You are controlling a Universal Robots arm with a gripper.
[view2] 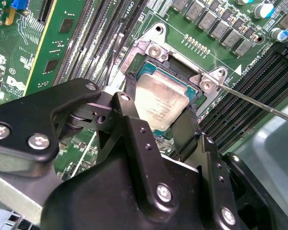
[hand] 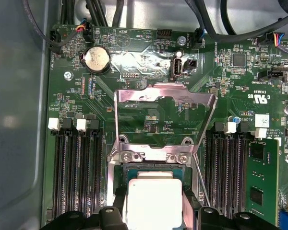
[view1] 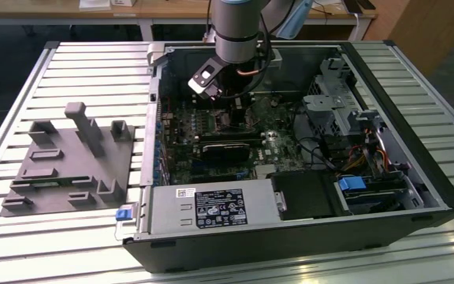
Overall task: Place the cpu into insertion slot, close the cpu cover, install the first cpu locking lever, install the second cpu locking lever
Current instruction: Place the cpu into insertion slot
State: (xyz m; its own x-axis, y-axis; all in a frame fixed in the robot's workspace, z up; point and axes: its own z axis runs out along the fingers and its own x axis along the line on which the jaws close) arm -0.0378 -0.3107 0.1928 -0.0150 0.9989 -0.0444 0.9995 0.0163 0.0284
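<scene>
Slatted metal table (view1: pixel 69 71) bearing an open computer case (view1: pixel 290 242). Step in hand, by judgement: placing the cpu (hand: pixel 154 201) into the insertion slot (view2: pixel 153 48). The gripper (view2: pixel 159 112) clasps the cpu by two opposite edges, at or just above the slot. It lies flat, metal top upward, edges parallel to the slot's rim; being square, it has no long axis. The cpu cover (hand: pixel 134 94) stands hinged open. Seating calls for a level, square descent.

The first wrist view's edge cuts off the cpu (hand: pixel 153 208); likewise the gripper (hand: pixel 154 191) around it.
</scene>
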